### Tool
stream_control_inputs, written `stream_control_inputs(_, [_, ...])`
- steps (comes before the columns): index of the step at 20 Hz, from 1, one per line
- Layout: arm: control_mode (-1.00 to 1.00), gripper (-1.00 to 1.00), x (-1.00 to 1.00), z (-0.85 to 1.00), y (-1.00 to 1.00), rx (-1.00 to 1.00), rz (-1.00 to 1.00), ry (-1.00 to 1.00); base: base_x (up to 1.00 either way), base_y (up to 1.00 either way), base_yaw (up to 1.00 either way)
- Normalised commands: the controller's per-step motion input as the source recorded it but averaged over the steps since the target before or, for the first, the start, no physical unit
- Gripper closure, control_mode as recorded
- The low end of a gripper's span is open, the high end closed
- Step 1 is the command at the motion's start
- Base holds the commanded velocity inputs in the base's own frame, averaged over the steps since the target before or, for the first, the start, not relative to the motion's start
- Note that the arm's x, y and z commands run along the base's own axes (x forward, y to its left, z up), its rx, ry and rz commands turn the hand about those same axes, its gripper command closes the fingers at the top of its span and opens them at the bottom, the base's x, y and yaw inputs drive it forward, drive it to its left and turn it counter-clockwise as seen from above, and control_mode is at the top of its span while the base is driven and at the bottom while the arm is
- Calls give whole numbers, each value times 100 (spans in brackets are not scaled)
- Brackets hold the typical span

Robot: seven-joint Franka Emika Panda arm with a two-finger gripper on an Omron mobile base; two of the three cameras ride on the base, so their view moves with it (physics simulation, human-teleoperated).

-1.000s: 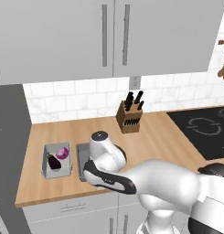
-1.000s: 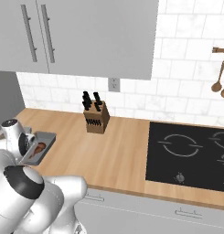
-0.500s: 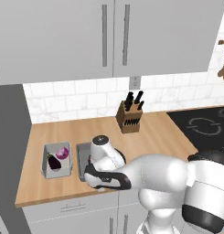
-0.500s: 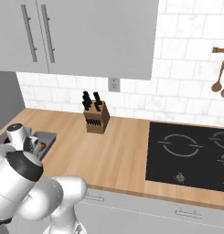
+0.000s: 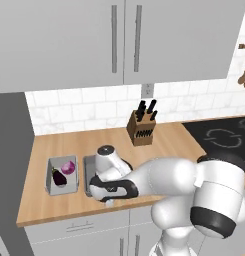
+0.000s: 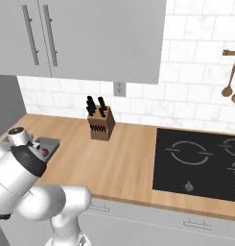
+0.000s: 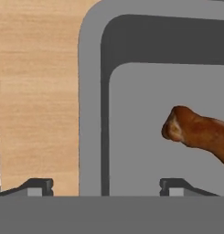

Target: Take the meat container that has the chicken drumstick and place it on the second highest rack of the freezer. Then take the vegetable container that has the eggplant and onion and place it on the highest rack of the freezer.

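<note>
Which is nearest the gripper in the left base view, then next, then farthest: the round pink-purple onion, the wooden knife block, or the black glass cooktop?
The gripper works over the grey meat tray, hidden under the arm in the left base view.
1. Round pink-purple onion, just left in the neighbouring tray.
2. Wooden knife block, behind and right, near the wall.
3. Black glass cooktop, far right.

No readable text, label or number appears anywhere (cabinets, trays and hob are all plain).

Wooden counter [image 5: 59, 150]: two grey trays [image 5: 50, 175], knife block [image 5: 142, 128].
</note>
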Motion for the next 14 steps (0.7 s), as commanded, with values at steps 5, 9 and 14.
stream_control_inputs(5, [-100, 100, 0, -10, 0, 0, 0, 0, 0, 0, 0])
stream_control_inputs(9, [-100, 100, 0, 0, 0, 0, 0, 0, 0, 0, 0])
stream_control_inputs(14, [-100, 100, -33, 13, -7, 0, 0, -10, 0, 0, 0])
